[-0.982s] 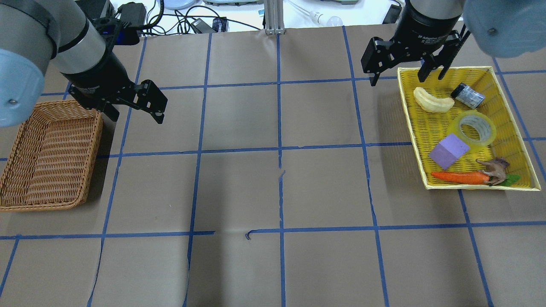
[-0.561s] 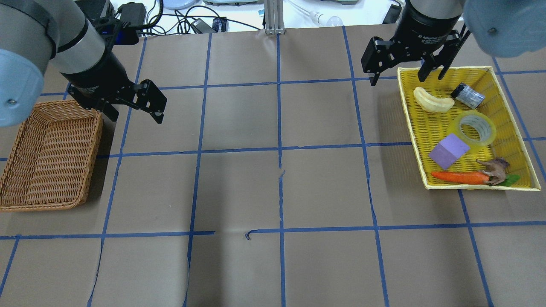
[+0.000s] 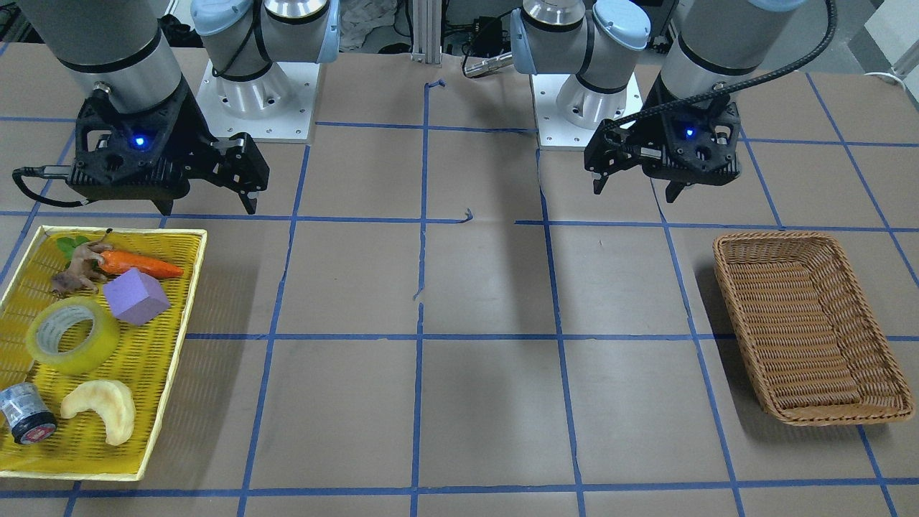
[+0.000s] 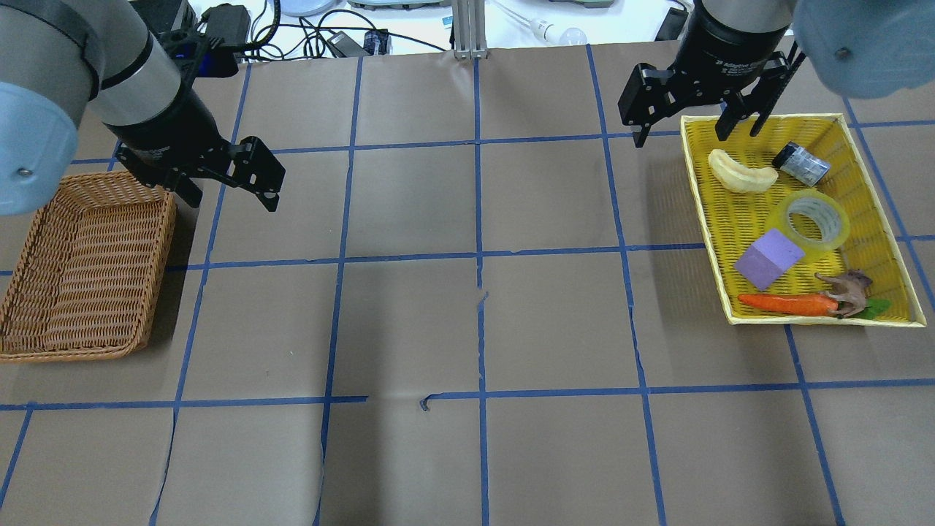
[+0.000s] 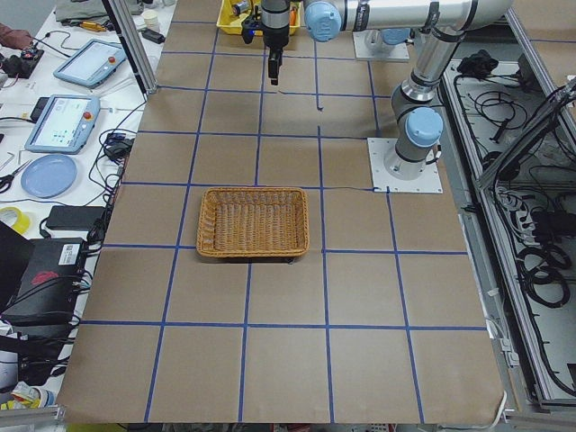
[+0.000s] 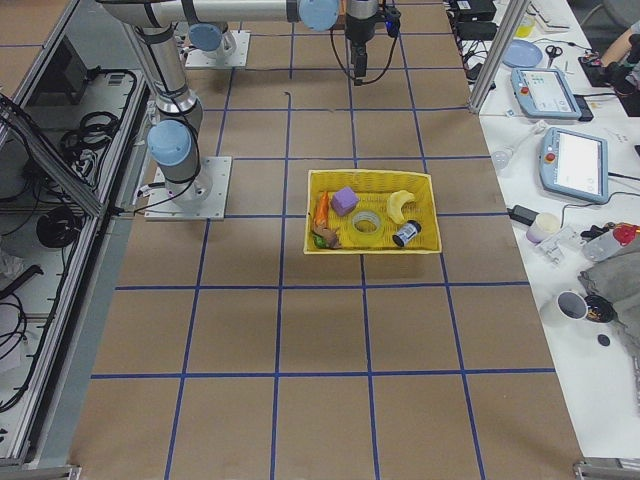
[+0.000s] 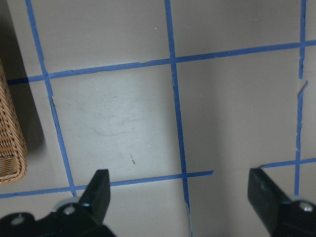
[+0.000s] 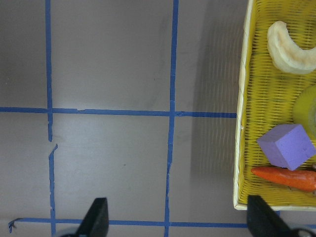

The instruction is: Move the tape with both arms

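Observation:
The tape (image 4: 812,220) is a yellowish translucent roll lying flat in the yellow tray (image 4: 703,219) on the right. It also shows in the front view (image 3: 72,335) and the right side view (image 6: 365,225). My right gripper (image 4: 690,136) is open and empty, hovering over the tray's far left corner, well apart from the tape. In the right wrist view its fingers (image 8: 98,217) frame bare table beside the tray. My left gripper (image 4: 234,203) is open and empty above the table, just right of the wicker basket (image 4: 162,270).
In the tray with the tape lie a pale banana-shaped piece (image 4: 741,174), a dark cylinder (image 4: 801,163), a purple cube (image 4: 767,257), a carrot (image 4: 785,303) and a small toy animal (image 4: 847,288). Brown paper with blue tape lines covers the table.

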Motion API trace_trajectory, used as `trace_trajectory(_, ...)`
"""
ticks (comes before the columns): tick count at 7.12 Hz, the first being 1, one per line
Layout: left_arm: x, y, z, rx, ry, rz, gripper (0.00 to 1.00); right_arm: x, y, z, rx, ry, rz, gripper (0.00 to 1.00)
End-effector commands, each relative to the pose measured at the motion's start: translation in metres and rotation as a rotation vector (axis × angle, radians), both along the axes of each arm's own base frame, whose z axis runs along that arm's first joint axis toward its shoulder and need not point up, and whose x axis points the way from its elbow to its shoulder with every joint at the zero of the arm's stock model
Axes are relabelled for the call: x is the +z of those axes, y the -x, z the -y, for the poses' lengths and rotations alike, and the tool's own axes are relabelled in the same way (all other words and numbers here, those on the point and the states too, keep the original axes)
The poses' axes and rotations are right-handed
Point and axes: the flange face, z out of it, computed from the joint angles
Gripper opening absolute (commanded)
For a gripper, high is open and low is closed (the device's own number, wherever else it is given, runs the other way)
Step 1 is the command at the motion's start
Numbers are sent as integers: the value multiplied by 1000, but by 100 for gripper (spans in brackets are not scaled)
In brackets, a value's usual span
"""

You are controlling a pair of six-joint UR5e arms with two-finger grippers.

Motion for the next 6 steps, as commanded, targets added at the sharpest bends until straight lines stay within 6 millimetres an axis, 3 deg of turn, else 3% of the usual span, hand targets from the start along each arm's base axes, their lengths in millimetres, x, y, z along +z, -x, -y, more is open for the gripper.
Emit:
trace_trajectory(1,-1,-2,1,-1,2,21,100,0,0,0,0,-2,0,100)
trace_trajectory(5,-1,-3,2,1,4,23,100,0,0,0,0,0,-3,100)
trace_trajectory(6,-1,-2,2,-1,4,21,100,-1,11,5,0,-5,-3,100)
